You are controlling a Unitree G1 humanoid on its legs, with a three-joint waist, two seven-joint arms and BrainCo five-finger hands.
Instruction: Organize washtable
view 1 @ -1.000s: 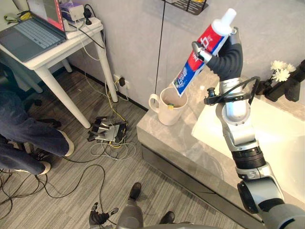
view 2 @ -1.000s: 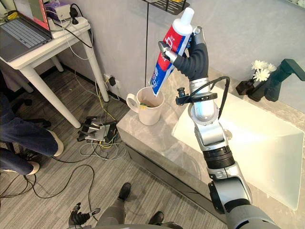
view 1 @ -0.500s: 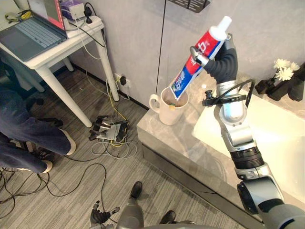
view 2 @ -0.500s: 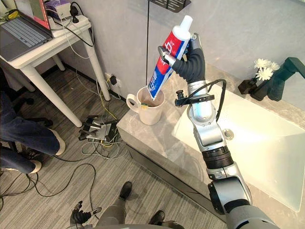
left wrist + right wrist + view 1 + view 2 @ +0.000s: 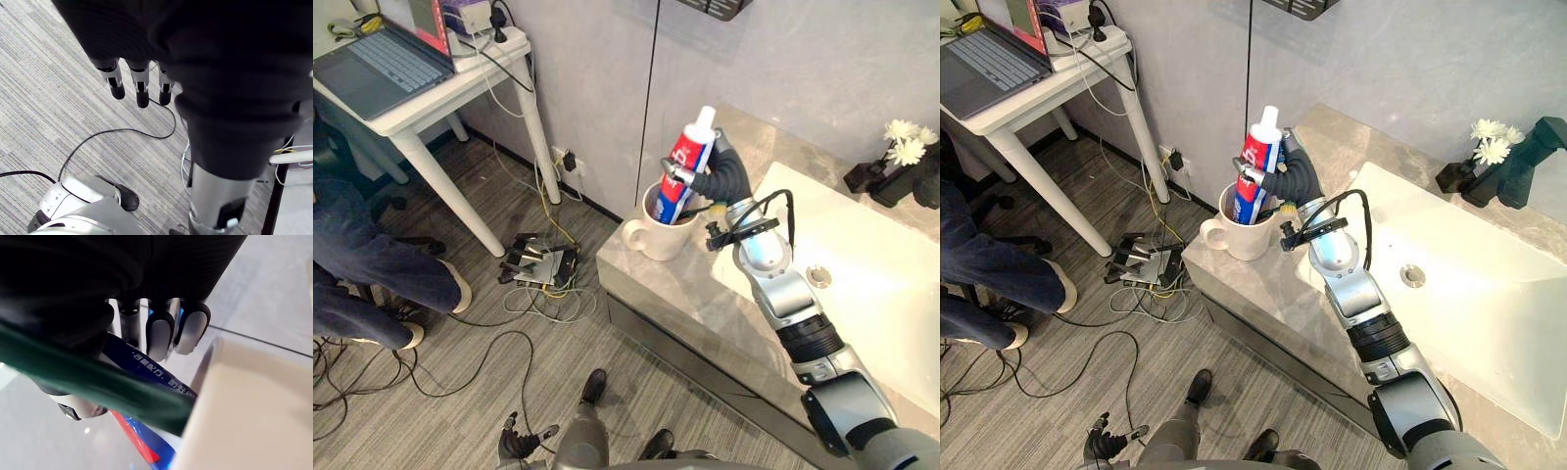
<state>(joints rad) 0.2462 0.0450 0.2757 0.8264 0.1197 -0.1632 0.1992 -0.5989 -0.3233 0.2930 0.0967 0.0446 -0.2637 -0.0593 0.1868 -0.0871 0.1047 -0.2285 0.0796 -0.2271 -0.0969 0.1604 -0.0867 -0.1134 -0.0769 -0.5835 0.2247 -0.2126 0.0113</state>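
Toothpaste tube (image 5: 689,168) stood with its lower end inside the white mug (image 5: 653,233), white cap up and leaning a little toward the wall. The right hand (image 5: 719,180) held it, fingers (image 5: 159,335) and thumb curled round the red and blue body just above the mug's rim. The mug sat at the left end of the grey stone bench (image 5: 677,296), its handle turned out past the edge, with the pale sink basin (image 5: 871,294) just beside it on the robot's right. White flowers (image 5: 905,143) and a dark faucet (image 5: 1536,149) stood at the far end of the basin. The left hand (image 5: 142,93) hung low over the striped floor (image 5: 58,98), its fingers straight and relaxed, holding nothing. A person's legs (image 5: 372,279) showed at the robot's left.
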